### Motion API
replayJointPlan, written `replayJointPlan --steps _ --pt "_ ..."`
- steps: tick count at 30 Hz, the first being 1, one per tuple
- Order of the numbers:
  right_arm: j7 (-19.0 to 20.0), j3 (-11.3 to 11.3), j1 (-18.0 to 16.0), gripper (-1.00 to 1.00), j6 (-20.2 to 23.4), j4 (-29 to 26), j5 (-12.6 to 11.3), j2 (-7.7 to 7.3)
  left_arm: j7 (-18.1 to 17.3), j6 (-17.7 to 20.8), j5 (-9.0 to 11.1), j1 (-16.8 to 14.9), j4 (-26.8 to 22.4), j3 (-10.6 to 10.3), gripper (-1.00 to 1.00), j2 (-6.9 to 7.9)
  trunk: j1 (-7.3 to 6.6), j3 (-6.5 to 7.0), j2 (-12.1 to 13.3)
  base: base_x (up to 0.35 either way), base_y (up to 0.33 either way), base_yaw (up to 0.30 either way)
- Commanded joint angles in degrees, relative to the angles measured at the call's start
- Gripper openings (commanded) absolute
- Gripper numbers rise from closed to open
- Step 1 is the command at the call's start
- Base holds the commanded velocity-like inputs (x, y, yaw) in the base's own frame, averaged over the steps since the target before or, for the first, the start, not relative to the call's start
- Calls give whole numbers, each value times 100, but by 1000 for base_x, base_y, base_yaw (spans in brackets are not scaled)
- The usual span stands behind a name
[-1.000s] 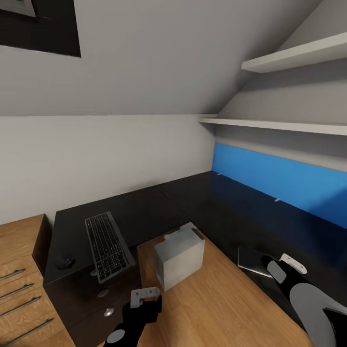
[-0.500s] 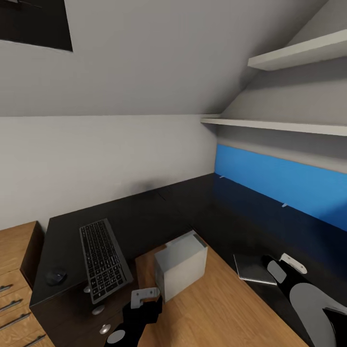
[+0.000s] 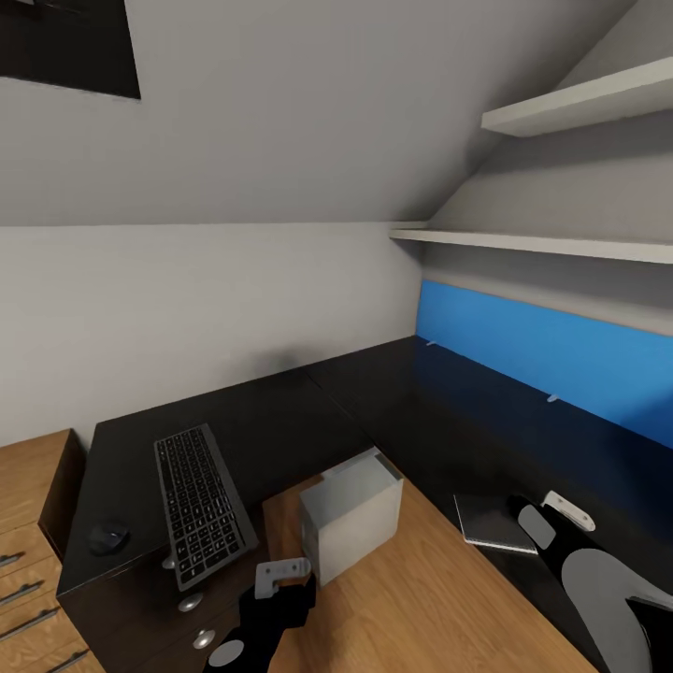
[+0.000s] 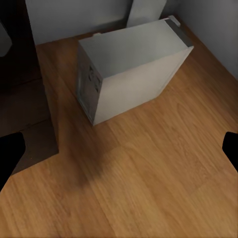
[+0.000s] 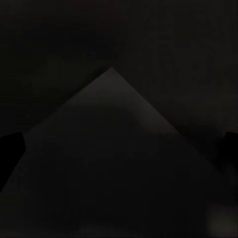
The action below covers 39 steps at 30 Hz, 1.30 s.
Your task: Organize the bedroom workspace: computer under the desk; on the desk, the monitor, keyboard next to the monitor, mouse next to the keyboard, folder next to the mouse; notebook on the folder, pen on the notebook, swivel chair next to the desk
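Observation:
The black L-shaped desk (image 3: 280, 411) with its blue back panel (image 3: 551, 360) wraps around a patch of wooden floor. On its left wing lie the keyboard (image 3: 201, 505) and, left of it, the small black mouse (image 3: 107, 537). The grey-white computer (image 3: 350, 514) stands on the floor in the inner corner of the L; the left wrist view looks down on the computer (image 4: 129, 69). A thin grey notebook (image 3: 491, 521) lies on the right wing, close in front of my right gripper (image 3: 547, 516), which is open. My left gripper (image 3: 280, 578) hangs open above the floor near the computer.
Light wooden drawers (image 3: 28, 533) stand at the far left beside the desk. Black desk drawers with silver knobs (image 3: 190, 603) sit under the keyboard. Two white shelves (image 3: 561, 245) hang above the blue panel. A dark skylight (image 3: 65, 47) is at upper left.
The head view swung a little a second ago, sliding the wooden drawers towards the left edge. Over the last half second nothing has moved.

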Motion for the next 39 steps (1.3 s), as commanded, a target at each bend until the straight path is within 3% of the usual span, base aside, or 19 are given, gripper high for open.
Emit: replayJointPlan --steps 1,6,11,23,39 --pt "9 -68 3 100 43 49 -199 2 48 13 51 -6 -8 -11 100 2 1 -8 -2 0 0 0" --pt "3 -65 3 100 43 48 -218 5 49 13 51 -6 -8 -79 100 1 1 -8 -2 0 0 1" --pt "-4 -61 3 100 43 41 -226 7 71 13 47 -7 -8 -279 100 8 1 -8 -2 0 0 96" --pt "-6 -63 3 100 47 40 -227 7 71 13 48 -6 121 -322 100 -3 1 -8 -2 0 0 224" --pt "0 -63 3 100 48 40 -227 7 71 13 43 -6 202 -333 100 -7 1 -8 -2 0 0 28"
